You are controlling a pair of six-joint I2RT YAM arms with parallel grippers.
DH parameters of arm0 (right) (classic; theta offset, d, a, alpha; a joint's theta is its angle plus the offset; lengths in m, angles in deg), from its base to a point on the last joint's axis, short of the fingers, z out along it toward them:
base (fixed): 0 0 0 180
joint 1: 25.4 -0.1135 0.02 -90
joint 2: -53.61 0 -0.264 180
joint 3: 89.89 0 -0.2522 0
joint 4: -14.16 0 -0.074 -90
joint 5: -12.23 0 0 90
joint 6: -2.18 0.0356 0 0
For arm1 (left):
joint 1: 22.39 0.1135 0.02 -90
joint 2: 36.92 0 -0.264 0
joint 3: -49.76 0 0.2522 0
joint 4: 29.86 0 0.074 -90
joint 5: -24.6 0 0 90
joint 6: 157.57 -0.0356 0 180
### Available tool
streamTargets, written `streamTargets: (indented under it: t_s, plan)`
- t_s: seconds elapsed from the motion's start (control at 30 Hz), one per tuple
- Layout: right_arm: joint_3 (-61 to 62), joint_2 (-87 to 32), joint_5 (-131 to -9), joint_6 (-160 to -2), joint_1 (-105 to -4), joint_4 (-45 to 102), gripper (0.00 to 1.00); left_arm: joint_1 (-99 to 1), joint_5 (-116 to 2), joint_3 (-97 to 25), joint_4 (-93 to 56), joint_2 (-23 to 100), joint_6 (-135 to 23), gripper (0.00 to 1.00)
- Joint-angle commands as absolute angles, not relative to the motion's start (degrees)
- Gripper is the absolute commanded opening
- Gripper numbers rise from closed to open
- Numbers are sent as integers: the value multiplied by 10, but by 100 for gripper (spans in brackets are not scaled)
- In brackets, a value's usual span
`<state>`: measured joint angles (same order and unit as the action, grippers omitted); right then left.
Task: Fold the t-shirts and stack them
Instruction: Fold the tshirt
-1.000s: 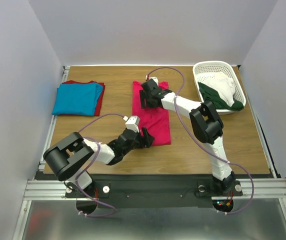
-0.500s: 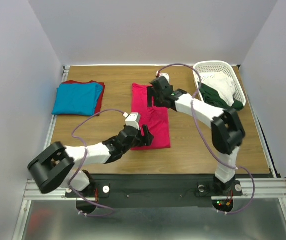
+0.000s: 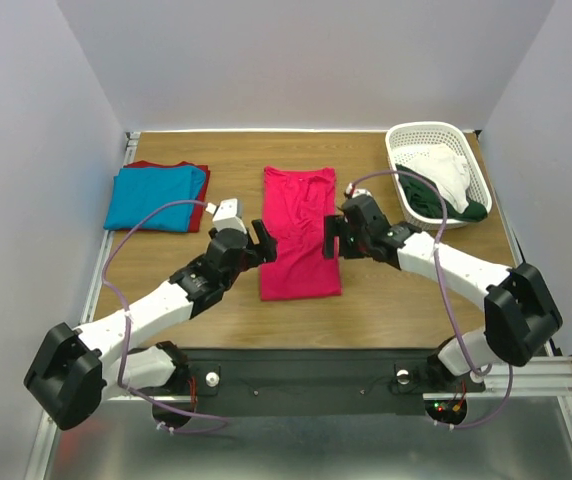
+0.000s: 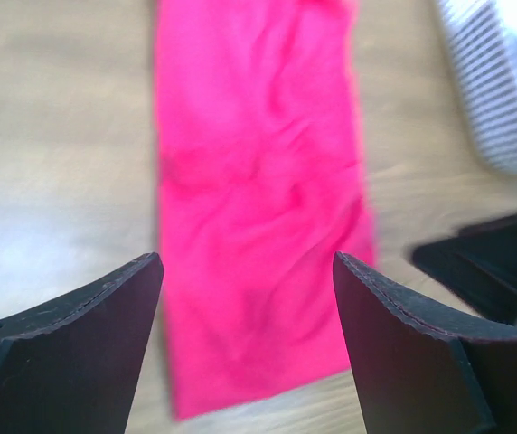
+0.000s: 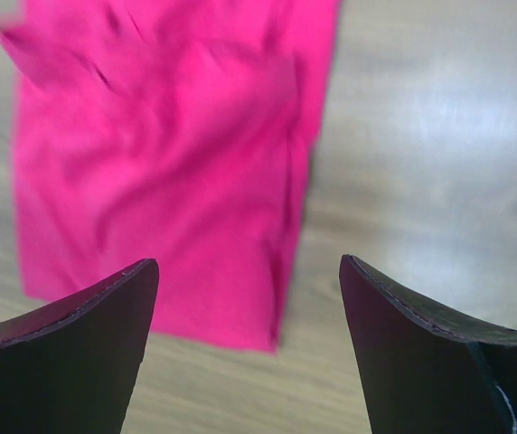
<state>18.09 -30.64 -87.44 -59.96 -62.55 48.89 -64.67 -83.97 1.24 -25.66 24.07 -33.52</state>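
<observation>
The crimson-pink t-shirt (image 3: pixel 299 232) lies flat on the wooden table as a long folded strip, also seen in the left wrist view (image 4: pixel 258 181) and the right wrist view (image 5: pixel 168 163). A turquoise-blue t-shirt (image 3: pixel 156 197) lies folded on a dark red one (image 3: pixel 200 208) at the back left. My left gripper (image 3: pixel 256 243) hovers open at the pink strip's left edge, holding nothing (image 4: pixel 248 260). Open and without a hold too, my right gripper (image 3: pixel 334 235) hangs over the strip's right edge (image 5: pixel 249 264).
A white lattice basket (image 3: pixel 436 132) at the back right holds white and dark green clothes; its corner shows in the left wrist view (image 4: pixel 498 90). Bare wood surrounds the pink strip. White walls close in the table on three sides.
The left gripper moved from the strip's near end to its left side. The right gripper came back from the far end to the right side. Both jaws stand wider.
</observation>
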Motion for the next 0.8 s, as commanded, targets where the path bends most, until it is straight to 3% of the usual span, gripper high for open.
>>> streamTargets:
  t_s: [0.0, 0.33, 0.77]
  plan:
    - [224, -263, -832, -560, -627, 465, 87, -642, -805, 51, -233, 229, -319, 87]
    - [320, -252, -801, -520, -627, 434, 86, -639, -760, 109, -262, 242, -289, 83]
    - [350, -292, -752, -498, -632, 372, 73, -638, -744, 131, -278, 259, -278, 83]
